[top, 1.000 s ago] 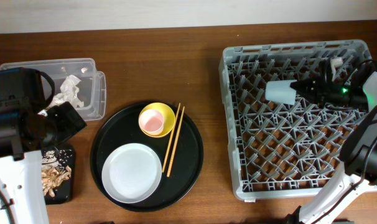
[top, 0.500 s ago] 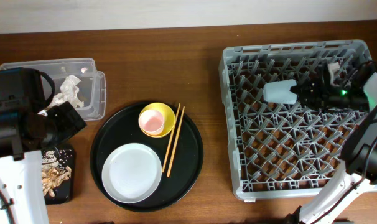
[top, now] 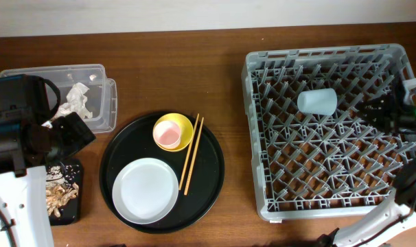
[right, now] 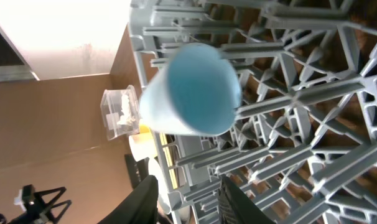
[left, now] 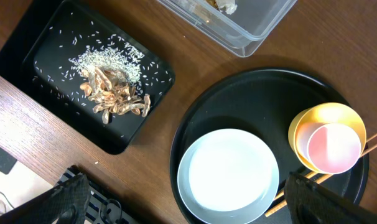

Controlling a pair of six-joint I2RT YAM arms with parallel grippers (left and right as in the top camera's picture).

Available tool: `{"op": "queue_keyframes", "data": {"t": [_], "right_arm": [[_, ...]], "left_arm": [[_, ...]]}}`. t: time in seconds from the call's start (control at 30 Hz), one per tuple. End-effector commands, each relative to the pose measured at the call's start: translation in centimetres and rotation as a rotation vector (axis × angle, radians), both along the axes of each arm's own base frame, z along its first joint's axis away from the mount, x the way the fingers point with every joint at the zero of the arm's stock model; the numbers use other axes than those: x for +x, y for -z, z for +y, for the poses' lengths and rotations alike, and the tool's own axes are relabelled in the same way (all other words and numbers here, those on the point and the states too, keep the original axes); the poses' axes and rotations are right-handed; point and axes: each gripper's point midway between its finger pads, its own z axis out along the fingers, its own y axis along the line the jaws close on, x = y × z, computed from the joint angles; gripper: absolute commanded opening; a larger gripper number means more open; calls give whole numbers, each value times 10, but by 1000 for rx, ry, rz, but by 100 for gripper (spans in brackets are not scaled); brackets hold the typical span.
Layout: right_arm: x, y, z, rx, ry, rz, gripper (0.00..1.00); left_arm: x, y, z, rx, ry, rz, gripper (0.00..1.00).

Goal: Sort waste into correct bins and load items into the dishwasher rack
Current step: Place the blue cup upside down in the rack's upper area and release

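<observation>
Right tool [top: 370,112], part-open and empty, hangs over the right edge of the rack [top: 252,137], apart from the light-blue cup [top: 318,101].

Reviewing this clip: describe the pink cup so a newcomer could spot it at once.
Find the large round black tray left of the grey rack. Near its top edge sits a yellow bowl, above the pale plate and left of the chopsticks. The pink cup stands inside that bowl: the only pink thing, and the only one nested in another.
</observation>
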Motion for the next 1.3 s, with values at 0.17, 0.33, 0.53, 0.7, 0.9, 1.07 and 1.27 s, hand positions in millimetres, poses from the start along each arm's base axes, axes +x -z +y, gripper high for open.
{"op": "queue_keyframes", "data": {"t": [0.17, 0.33, 0.53, 0.7, 0.9, 1.07, 1.27], "right_arm": [[2, -48, 52, -172, -174, -136, 9], [16, -35, 113, -257, -389, -157, 4], [33, -4, 163, -512, -529, -73, 4], [48, 23, 146, -1047, -417, 127, 4], [54, 13, 111, -1291, -113, 253, 4], [53, 12, 77, -1275, 5, 313, 4], [48, 18, 48, -1160, 64, 364, 4]], "left_arm": [[-2, -6, 1, -2, -14, -26, 99], [-2, -6, 1, -2, -13, -26, 99], [-2, -6, 1, -2, -13, -26, 99], [-2, -6, 1, -2, -13, -26, 99], [-2, -6, 1, -2, -13, -26, 99], [-2, -6, 1, -2, -13, -26, 99], [-2, -6, 1, -2, -13, -26, 99]]}}
